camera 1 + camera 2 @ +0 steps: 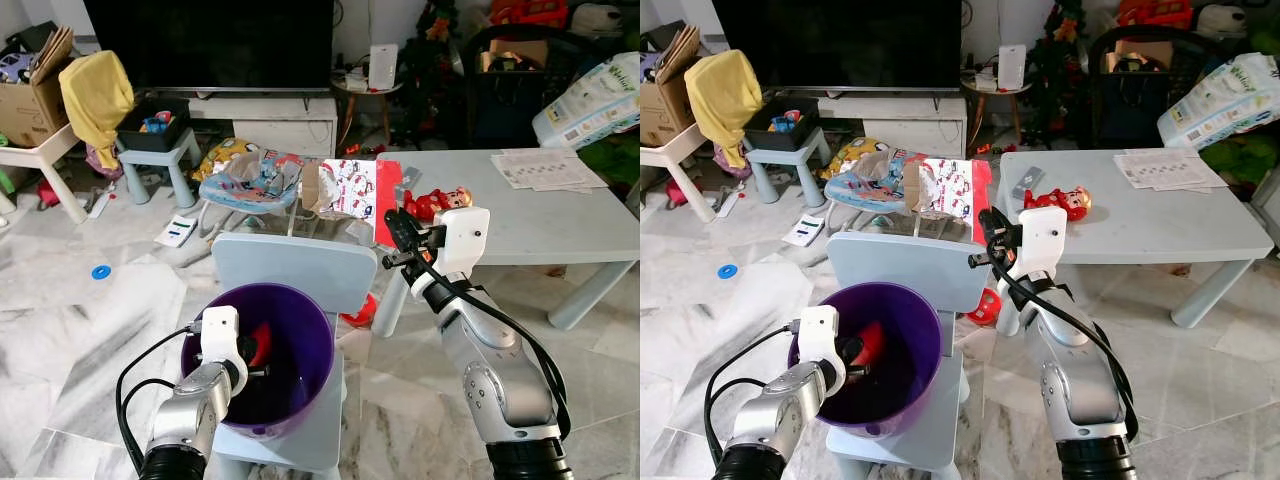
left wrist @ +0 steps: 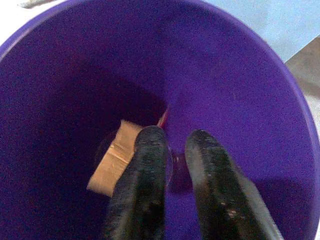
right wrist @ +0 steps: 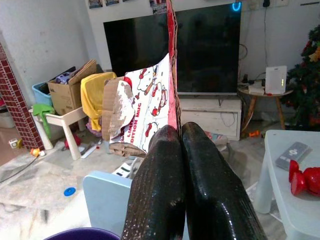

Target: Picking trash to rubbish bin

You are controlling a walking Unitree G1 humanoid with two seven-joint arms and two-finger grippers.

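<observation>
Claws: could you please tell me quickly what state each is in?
Left claw: open, empty, inside the purple bin.
Right claw: shut on the torn cardboard box.

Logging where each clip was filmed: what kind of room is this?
Most likely a home living room with children about: a big television on a low stand, a long white table holding a red toy, and clutter over the marble floor.

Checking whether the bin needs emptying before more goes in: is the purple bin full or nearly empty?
Nearly empty. The purple bin holds a brown cardboard piece still falling just below the left gripper; its walls are bare.
</observation>
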